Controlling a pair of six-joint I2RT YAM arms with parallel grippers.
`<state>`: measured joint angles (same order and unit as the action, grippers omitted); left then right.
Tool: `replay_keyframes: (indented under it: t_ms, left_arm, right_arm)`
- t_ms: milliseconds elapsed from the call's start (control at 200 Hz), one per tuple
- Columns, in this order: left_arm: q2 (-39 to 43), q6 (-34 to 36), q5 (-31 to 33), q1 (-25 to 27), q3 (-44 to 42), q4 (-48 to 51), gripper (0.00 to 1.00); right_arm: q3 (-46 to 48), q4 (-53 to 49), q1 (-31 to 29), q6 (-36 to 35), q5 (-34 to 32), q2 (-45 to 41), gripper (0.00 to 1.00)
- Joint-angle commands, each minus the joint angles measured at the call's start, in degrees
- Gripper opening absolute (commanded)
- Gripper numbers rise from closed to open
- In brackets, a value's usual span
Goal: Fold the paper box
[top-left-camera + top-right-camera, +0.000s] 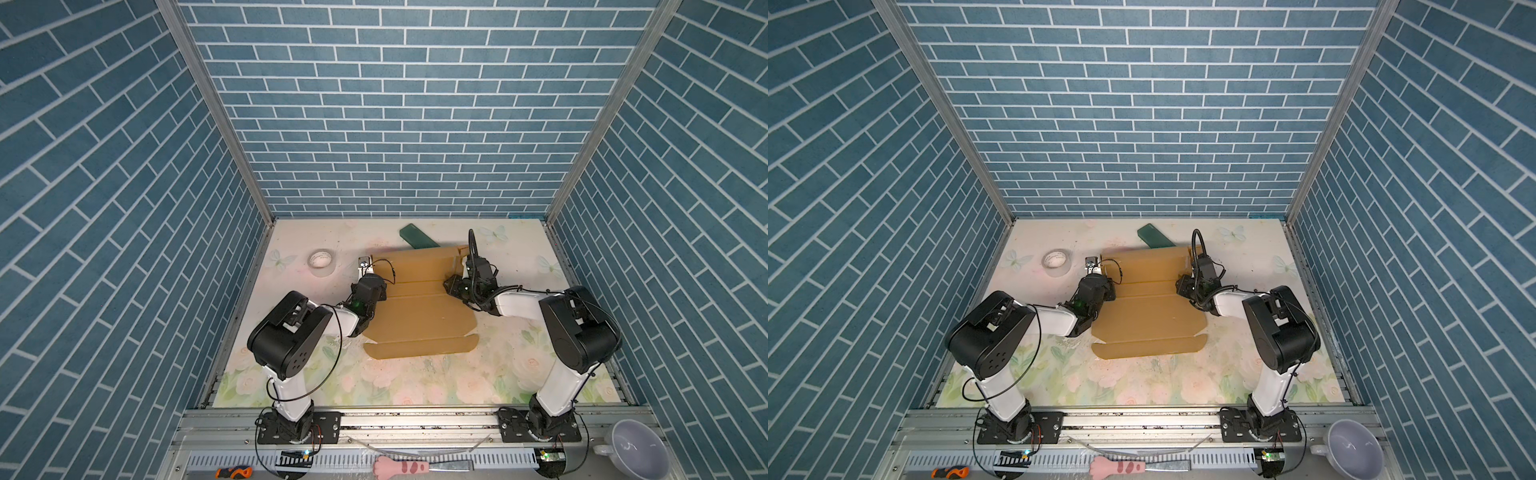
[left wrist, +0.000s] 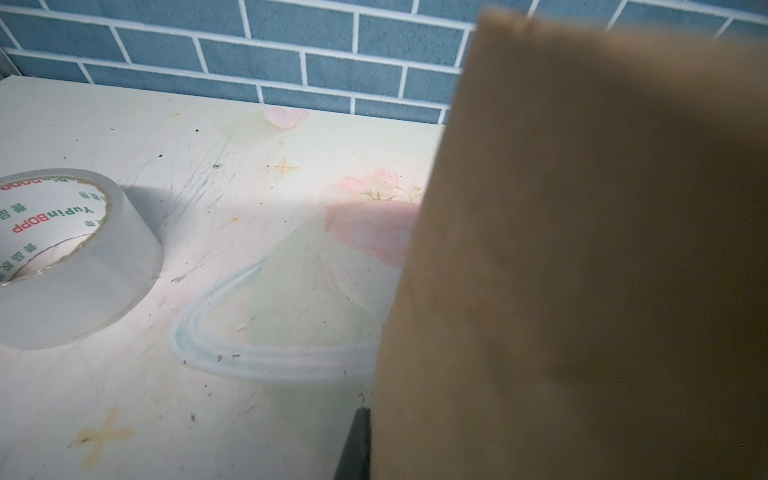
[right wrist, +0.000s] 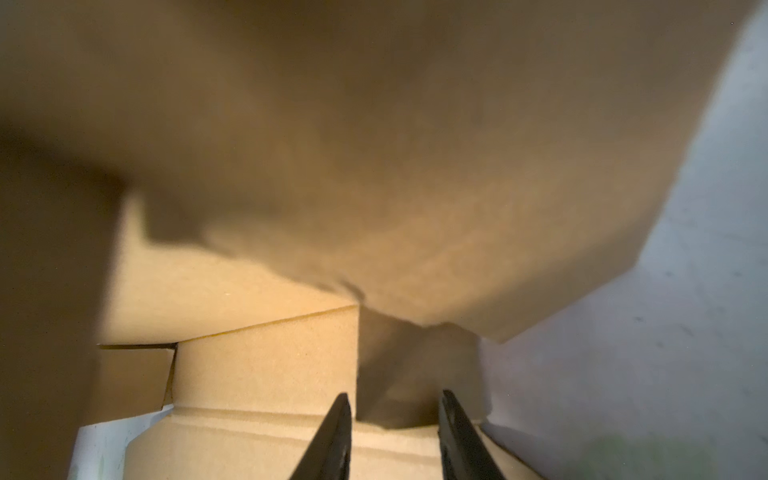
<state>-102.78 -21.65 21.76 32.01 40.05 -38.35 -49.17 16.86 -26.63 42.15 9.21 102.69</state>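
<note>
toward the far edge of the table (image 1: 415,382), the paper box (image 1: 419,316) is laid mostly flat so walls can be raised. its left flap (image 2: 582,249) is pinched upright in the closed left gripper (image 2: 368,449); the right gripper (image 3: 397,436), part open and empty, is poised at the right flap (image 3: 415,166).

matt brown cardbd paper box (image 1: 419,320), glossy clear plastic tape roll (image 2: 75,299), smooth scuffed tabletop (image 2: 232,424)

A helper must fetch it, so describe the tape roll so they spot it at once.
On the flowered table, go to the far left, left of the brown cardboard sheet. The tape roll lies flat there, the only round thing: clear tape on a white core with red and green print.
</note>
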Motion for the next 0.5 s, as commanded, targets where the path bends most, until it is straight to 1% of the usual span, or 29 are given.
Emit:
replay_keyframes:
  t_ms: [0,150,215,340,495]
  left_arm:
    - [-3.21,3.23,-2.77,0.33,-1.56,9.87,0.00]
    - [-2.97,3.40,-2.51,0.33,-1.57,9.96,0.00]
    - [-2.73,3.53,-2.35,0.34,-1.64,10.03,0.00]
    - [-2.16,4.34,-2.51,0.07,-1.30,10.77,0.00]
    - [-1.90,5.03,-3.19,-0.71,-1.21,11.27,0.00]
  right_arm:
    - [-1.63,1.49,-0.53,0.56,2.38,2.07,0.37]
    - [-1.22,-0.29,0.08,-0.19,2.93,-1.19,0.38]
    - [-0.49,-1.15,1.06,-0.78,4.52,-3.86,0.41]
    - [2.26,-3.08,4.67,-2.08,10.91,-10.84,0.48]
    - [4.89,-11.87,9.56,-6.42,18.88,-20.56,0.52]
